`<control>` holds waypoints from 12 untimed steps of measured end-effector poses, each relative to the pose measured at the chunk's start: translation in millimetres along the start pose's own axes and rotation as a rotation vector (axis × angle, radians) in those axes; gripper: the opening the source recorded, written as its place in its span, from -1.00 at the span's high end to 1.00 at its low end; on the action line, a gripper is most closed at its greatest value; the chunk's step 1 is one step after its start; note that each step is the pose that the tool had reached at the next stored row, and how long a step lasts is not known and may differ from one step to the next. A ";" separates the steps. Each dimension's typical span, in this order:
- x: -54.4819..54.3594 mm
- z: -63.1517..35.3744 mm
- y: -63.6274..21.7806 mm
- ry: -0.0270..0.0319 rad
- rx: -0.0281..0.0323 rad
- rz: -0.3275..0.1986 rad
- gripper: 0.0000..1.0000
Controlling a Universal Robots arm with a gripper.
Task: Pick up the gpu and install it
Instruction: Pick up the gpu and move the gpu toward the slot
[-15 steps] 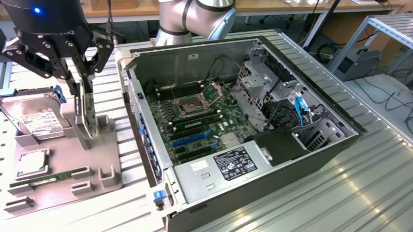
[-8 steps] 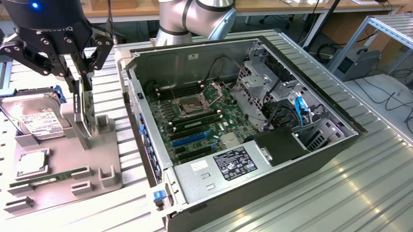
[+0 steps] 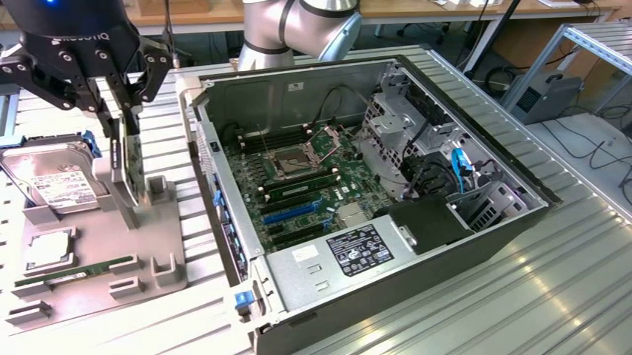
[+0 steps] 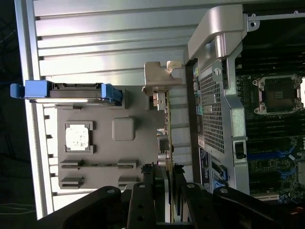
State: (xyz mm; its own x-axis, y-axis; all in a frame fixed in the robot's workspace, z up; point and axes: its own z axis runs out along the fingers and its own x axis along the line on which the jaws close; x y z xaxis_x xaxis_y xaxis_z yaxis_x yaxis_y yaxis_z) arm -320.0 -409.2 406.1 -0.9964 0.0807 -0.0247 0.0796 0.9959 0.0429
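Note:
The gpu [image 3: 120, 174] is a thin dark card held on edge above the grey holder tray [image 3: 148, 248] at the exterior view's left. My gripper [image 3: 120, 139] comes down over its upper edge, one finger on each side. The wrist view gives the gpu [image 4: 167, 119] edge-on, with its silver bracket [image 4: 159, 74] at the far end. There my gripper [image 4: 167, 172] has both black fingers pressed against the card's faces, shut on it. The card's lower edge hangs clear above the holder. The open computer case [image 3: 395, 185] lies to the exterior view's right, its motherboard slots [image 3: 291, 214] exposed.
On the holder tray [image 4: 138, 143] a silver hard drive [image 3: 55, 185] in blue rails, a square processor [image 3: 47, 251] and a green memory stick [image 3: 74, 272] lie beside the card. The case's perforated rear wall [image 4: 217, 109] stands close to the card. The ribbed metal table [image 3: 553, 281] surrounds everything.

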 end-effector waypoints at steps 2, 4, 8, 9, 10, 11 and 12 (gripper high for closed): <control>0.0 -1.9 0.1 0.0000 0.0000 0.000 0.45; -0.1 -3.5 0.1 -0.0001 0.0000 0.000 0.45; -0.1 -5.9 0.2 0.0000 0.0001 0.000 0.45; -0.2 -6.5 0.3 -0.0001 0.0000 0.000 0.45; -0.2 -7.2 0.3 0.0000 0.0000 0.000 0.45; -0.2 -7.8 0.3 0.0000 0.0000 0.000 0.45; -0.2 -8.4 0.4 0.0000 0.0000 0.000 0.45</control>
State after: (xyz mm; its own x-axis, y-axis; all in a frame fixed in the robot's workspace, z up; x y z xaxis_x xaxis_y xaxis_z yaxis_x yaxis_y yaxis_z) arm -320.0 -409.2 414.4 -0.9964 0.0807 -0.0247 0.0796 0.9959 0.0428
